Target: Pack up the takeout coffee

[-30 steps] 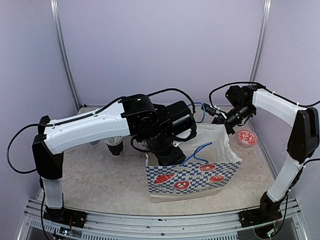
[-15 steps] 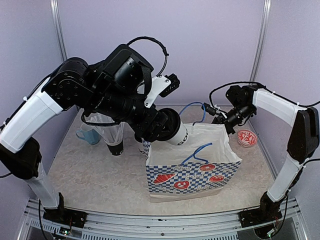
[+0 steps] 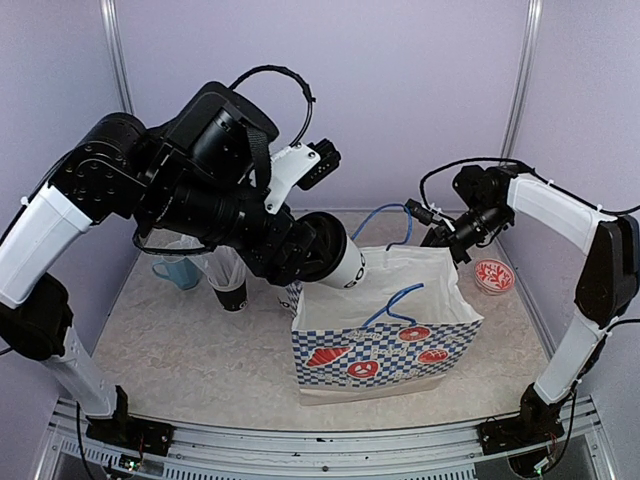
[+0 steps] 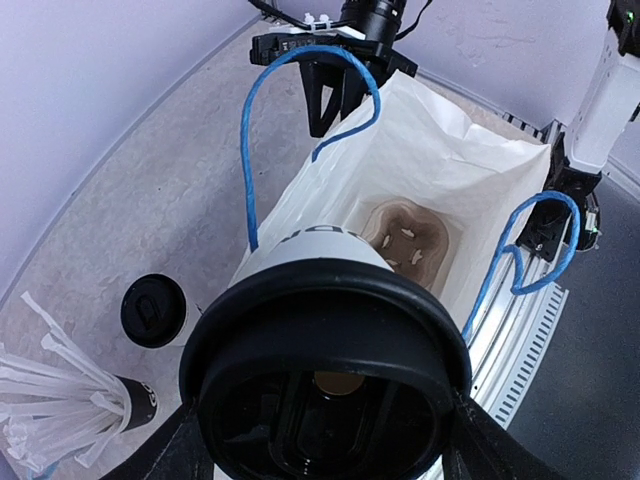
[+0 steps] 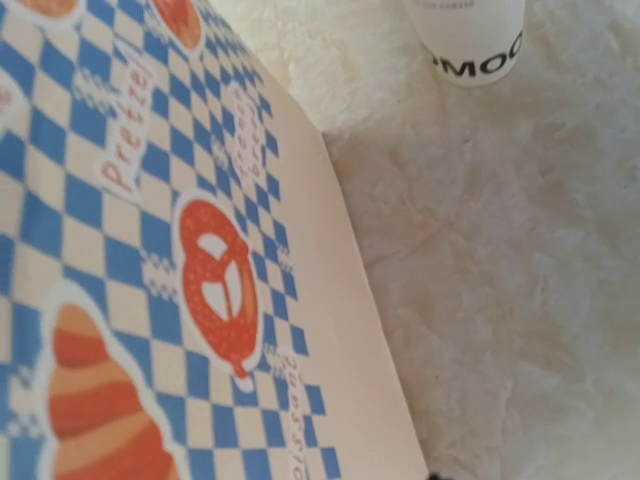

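While my left hand (image 3: 300, 255), spread wide, clamps the tilted coffee cup (image 3: 348, 268), I should right it over the bag (image 3: 400, 345), then lower it into the cardboard tray (image 4: 405, 235).

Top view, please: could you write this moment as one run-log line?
left gripper: holds cup tilted over bag | right gripper: empty, part open behind bag | second cup: on table

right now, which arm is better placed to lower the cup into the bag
left: the left gripper holds the lidded cup tilted above the open bag; the right gripper is empty, part open by the bag's far rim
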Controlling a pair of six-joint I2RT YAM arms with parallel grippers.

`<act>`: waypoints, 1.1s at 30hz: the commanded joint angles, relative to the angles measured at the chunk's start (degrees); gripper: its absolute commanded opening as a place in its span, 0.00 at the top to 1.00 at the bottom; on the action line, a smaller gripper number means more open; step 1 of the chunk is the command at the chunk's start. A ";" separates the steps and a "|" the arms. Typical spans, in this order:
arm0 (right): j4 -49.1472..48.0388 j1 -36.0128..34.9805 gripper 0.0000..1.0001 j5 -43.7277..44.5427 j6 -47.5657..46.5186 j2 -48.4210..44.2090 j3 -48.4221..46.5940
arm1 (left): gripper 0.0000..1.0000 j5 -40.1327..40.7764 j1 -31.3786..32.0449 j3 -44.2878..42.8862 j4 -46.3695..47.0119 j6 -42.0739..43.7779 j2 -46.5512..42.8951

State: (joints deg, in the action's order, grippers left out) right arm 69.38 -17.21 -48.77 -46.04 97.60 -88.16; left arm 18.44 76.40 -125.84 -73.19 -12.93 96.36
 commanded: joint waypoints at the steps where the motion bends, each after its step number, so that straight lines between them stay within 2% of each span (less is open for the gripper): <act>1: 0.77 0.61 0.55 -2.06 0.97 -2.52 -2.90 | 0.37 -0.92 0.28 1.27 -1.28 -0.63 -2.39; 5: 1.46 0.61 0.53 -3.48 1.14 -3.81 -4.73 | 0.37 1.13 1.34 3.67 -0.69 2.17 -2.22; 8: 1.53 0.60 0.52 -3.38 1.30 -4.86 -5.36 | 0.38 4.17 1.56 1.92 -1.52 1.52 -2.51; 12: 1.50 0.64 0.52 -2.53 1.31 -5.65 -5.12 | 0.38 8.04 1.97 -1.65 -4.99 -5.33 -4.62; 17: 0.59 0.60 0.51 -2.54 1.97 -6.25 -4.55 | 0.42 13.10 1.67 4.43 -4.95 -16.69 -13.60; 24: -0.69 0.60 0.51 -3.23 2.78 -6.14 -3.96 | 0.44 2.42 -11.30 22.71 -5.10 -24.55 -21.94; 28: -0.41 0.60 0.51 -3.09 2.79 -5.78 -3.87 | 0.45 0.77 -13.36 28.76 -5.12 -27.07 -22.35; 33: -0.25 0.60 0.50 -3.14 2.62 -5.74 -3.57 | 0.41 -3.68 -14.55 38.07 -4.29 -26.07 -19.99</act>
State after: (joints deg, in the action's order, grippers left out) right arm 69.12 -17.21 -50.74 -43.81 92.88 -92.20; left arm 19.44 62.89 -93.43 -77.91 -37.82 74.89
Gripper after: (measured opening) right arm 0.495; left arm 0.712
